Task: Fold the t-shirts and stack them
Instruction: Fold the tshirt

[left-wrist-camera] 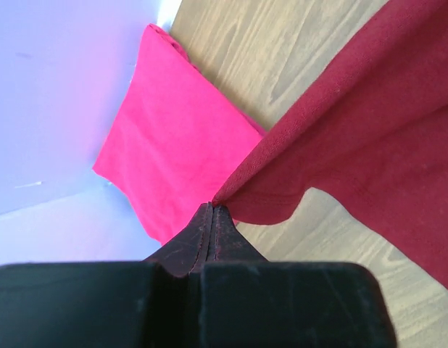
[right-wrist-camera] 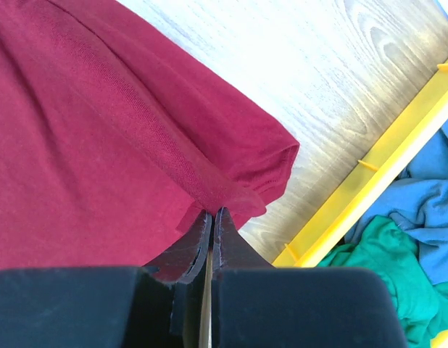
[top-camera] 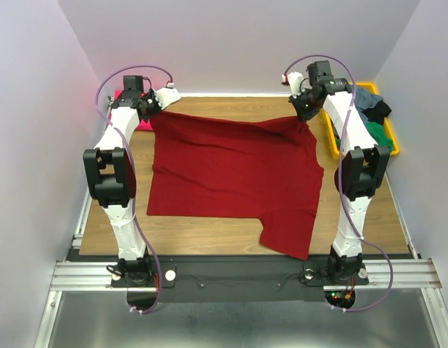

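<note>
The dark crimson t-shirt (top-camera: 231,170) lies spread over the middle of the wooden table (top-camera: 202,230), its far edge lifted and stretched between the two arms. The left gripper (left-wrist-camera: 212,212) is pinched tight on the cloth's far-left corner, and the right gripper (right-wrist-camera: 212,215) is clamped on the far-right corner, by a hemmed sleeve. The fabric is plain and soft (shallow creases only). A folded hot-pink t-shirt (left-wrist-camera: 173,138) rests at the table's far-left corner, just beside the crimson one. A green shirt (right-wrist-camera: 383,268) and a blue-grey shirt (right-wrist-camera: 427,196) are heaped in a yellow bin (right-wrist-camera: 369,185) on the right
</note>
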Available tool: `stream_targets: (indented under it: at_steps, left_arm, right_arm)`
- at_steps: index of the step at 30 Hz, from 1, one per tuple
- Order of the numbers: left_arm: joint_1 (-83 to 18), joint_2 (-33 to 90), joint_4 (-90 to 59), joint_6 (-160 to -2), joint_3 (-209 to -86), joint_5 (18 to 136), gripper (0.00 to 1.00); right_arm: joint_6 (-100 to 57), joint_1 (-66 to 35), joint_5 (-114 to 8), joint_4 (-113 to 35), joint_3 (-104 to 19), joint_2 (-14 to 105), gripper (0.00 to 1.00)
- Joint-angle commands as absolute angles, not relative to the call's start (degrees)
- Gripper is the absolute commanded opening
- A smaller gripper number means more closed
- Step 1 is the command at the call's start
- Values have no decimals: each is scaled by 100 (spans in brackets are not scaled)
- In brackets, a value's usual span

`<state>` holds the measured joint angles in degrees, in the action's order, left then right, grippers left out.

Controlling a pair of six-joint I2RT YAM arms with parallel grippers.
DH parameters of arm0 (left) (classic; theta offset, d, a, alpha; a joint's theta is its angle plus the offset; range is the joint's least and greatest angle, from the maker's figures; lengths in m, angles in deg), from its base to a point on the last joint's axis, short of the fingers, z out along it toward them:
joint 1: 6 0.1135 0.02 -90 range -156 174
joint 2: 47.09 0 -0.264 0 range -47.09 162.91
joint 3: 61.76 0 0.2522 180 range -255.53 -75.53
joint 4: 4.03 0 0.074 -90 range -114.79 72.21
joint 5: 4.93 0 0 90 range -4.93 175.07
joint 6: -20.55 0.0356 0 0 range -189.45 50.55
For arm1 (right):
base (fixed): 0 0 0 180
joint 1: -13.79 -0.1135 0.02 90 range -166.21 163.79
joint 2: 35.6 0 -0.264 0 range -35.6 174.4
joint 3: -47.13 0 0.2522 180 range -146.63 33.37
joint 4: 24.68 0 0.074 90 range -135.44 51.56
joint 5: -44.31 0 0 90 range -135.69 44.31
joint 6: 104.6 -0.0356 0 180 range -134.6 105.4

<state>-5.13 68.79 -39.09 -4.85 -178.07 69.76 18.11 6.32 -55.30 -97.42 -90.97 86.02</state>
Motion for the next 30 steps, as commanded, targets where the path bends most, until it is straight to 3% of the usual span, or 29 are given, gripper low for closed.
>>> stream_targets:
  at_steps: [1,30]
  left_arm:
    - [-547,6664,-3607,-512,-17608,7030,0]
    - [-556,5724,-3861,103,-15551,6749,0]
  right_arm:
    - [1809,693,-5492,-9601,-9189,8508,1]
    - [2257,693,-5914,-9812,-6641,7198,0]
